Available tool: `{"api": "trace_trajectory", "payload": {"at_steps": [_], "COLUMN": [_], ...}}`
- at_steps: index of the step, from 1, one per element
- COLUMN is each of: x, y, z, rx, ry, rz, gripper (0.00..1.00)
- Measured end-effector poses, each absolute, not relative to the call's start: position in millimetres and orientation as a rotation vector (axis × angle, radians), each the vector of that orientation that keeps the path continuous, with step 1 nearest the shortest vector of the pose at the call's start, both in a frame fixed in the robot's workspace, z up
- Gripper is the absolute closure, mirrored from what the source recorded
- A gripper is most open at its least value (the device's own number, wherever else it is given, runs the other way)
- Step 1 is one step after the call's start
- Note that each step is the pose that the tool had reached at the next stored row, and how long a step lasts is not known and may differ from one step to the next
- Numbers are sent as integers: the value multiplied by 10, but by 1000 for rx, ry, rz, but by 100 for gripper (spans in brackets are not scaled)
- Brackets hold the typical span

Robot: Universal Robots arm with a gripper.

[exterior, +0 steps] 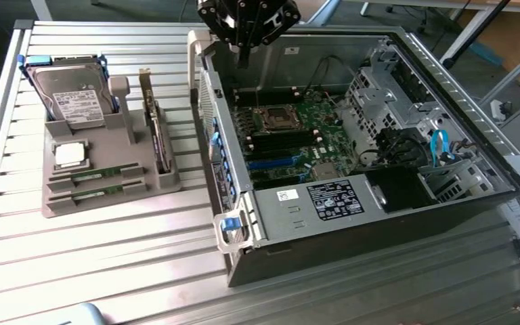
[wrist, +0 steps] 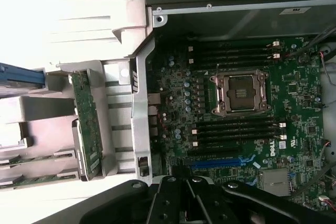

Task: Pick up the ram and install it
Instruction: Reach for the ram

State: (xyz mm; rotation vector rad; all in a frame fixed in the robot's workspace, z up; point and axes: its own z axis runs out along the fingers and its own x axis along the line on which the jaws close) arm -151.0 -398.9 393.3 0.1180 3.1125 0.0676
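Note:
Two ram sticks (exterior: 97, 175) (exterior: 91, 196), thin green boards, lie in slots at the front of the grey holder tray (exterior: 106, 206) on the exterior view's left. In the wrist view they show as green strips (wrist: 31, 159) (wrist: 23, 180) at the tray's edge. My gripper (exterior: 242, 61) hangs above the back rim of the open computer case (exterior: 351, 223), well away from the tray. It is shut with nothing in it. In the wrist view the gripper (wrist: 190, 182) is over the motherboard (wrist: 294, 103), whose black memory slots (wrist: 233, 128) lie beside the processor socket (wrist: 241, 93).
The tray also carries a hard drive (exterior: 75, 95), a square silver processor chip (exterior: 70, 154) and an upright dark expansion card (exterior: 158, 139). Cables and drive cages (exterior: 414, 145) crowd the case's right side in the exterior view. The slatted metal table (exterior: 106, 271) lies under it all.

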Motion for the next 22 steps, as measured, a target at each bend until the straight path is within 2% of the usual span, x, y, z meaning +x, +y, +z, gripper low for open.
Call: {"api": "trace_trajectory", "payload": {"at_steps": [22], "x": [-1857], "y": [-3989], "z": [3933], "rx": [118], "ry": [3112], "rz": [68], "gripper": [89]}}
